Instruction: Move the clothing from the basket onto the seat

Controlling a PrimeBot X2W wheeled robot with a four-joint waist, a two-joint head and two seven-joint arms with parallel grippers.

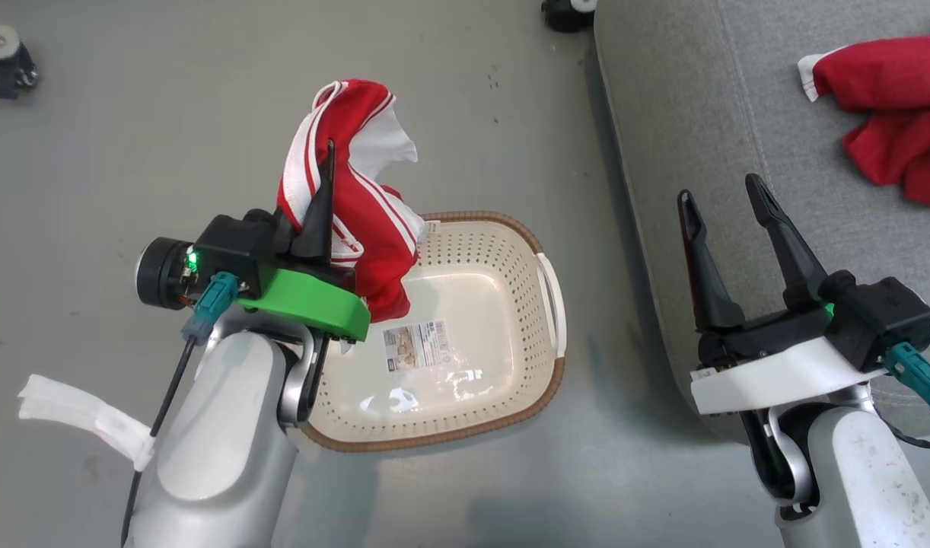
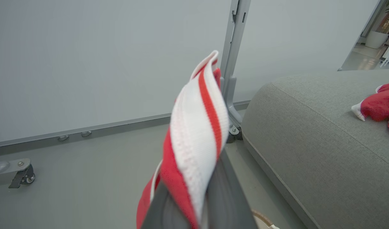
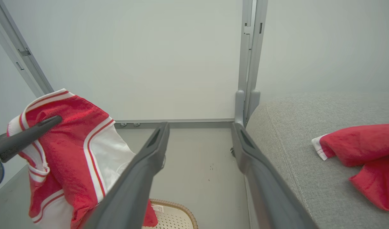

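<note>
Head view, left of centre: the left gripper (image 1: 329, 156) is clamped shut on a red garment (image 1: 366, 221) with white stripes, one dark finger lying across the cloth and the fabric bunched around it. The garment hangs from the fingers down to the upper left rim of the basket (image 1: 511, 304), overlapping it in the frame; whether the hem touches the rim cannot be told. At the lower right of that frame the right gripper (image 1: 720, 190) stands wide open and holds nothing, its fingers over the near edge of the seat (image 1: 678, 114).

In the left wrist view the striped trim of the red garment (image 2: 194, 133) stands up between the blurred dark fingers (image 2: 226, 197) at the bottom centre.

The right wrist view has the open right gripper (image 3: 200, 127) at the centre, the red garment (image 3: 67, 143) at the left and well apart from it.

The basket sits on the grey floor (image 1: 130, 137) just left of the seat, with a paper label (image 1: 414, 345) on its bottom. A second red garment (image 1: 891, 114) lies crumpled on the seat at the upper right of the head view
</note>
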